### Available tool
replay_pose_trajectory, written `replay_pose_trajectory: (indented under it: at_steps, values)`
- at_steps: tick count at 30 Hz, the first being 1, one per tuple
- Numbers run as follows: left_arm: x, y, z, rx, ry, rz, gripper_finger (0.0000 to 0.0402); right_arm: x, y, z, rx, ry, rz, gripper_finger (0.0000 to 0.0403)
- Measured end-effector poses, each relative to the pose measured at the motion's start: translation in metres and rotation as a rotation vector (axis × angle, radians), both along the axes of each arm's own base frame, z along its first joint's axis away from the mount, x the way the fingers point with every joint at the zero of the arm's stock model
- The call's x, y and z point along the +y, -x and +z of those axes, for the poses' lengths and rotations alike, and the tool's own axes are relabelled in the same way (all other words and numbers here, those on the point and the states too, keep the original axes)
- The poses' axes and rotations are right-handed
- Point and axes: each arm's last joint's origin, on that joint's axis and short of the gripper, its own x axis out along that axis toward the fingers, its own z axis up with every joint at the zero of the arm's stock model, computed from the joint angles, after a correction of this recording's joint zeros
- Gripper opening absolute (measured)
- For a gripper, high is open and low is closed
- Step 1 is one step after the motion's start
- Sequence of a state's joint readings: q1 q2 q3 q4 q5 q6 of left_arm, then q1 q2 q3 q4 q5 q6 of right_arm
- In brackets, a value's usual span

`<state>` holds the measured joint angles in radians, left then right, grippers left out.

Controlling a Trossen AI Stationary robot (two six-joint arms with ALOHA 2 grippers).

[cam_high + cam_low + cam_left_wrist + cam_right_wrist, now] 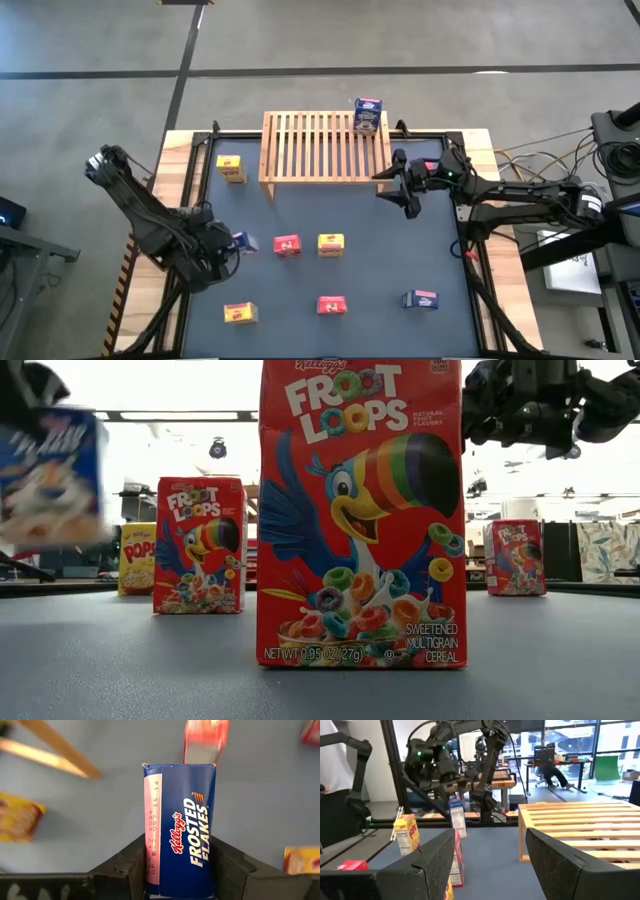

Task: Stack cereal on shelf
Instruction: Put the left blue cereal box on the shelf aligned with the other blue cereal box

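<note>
Left gripper [232, 243], over the table's [380, 270] left middle: jaws closed on a small blue cardboard Frosted Flakes box [180, 827], lifted clear. Right gripper [393, 186], beside the low slatted light-wood shelf's [318, 148] right front corner: jaws wide, empty. Another blue box [368, 116] stands on the shelf's far right corner.

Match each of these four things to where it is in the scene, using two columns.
1. Frosted Flakes box
2. blue box
3. right gripper
4. slatted wooden shelf

A. at the table's far edge
B. open, beside the shelf's right end
C. on the shelf's far right corner
D. between the left gripper's fingers

Pairs: 1-D, 2-C, 3-B, 4-A
</note>
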<state>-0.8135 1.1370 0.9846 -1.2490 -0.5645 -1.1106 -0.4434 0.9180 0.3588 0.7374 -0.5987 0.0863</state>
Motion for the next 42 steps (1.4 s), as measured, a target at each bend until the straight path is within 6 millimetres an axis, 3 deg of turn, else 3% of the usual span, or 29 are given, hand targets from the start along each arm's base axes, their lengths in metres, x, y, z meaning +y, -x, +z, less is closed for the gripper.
replay_pose_trajectory:
  at_steps: [5,13,21,37,42]
  values:
    - [0.0,-0.005,0.025,-0.092,-0.031,-0.013,0.0155,0.009,-0.004,0.003,-0.018,0.05,0.028,0.0233]
    - [0.005,-0.022,0.043,-0.124,-0.091,0.002,0.0155,0.025,-0.011,0.004,-0.037,0.139,-0.05,0.0233]
    - [0.009,-0.043,0.055,-0.144,-0.218,0.002,0.0155,0.027,-0.012,0.004,-0.04,0.137,-0.058,0.0233]
    - [0.004,-0.116,0.062,-0.071,-0.44,-0.05,0.0156,0.03,-0.013,0.009,-0.051,0.057,-0.02,0.0233]
    - [0.004,-0.136,0.072,-0.066,-0.457,-0.057,0.0156,0.03,-0.015,0.009,-0.046,0.041,-0.017,0.0233]
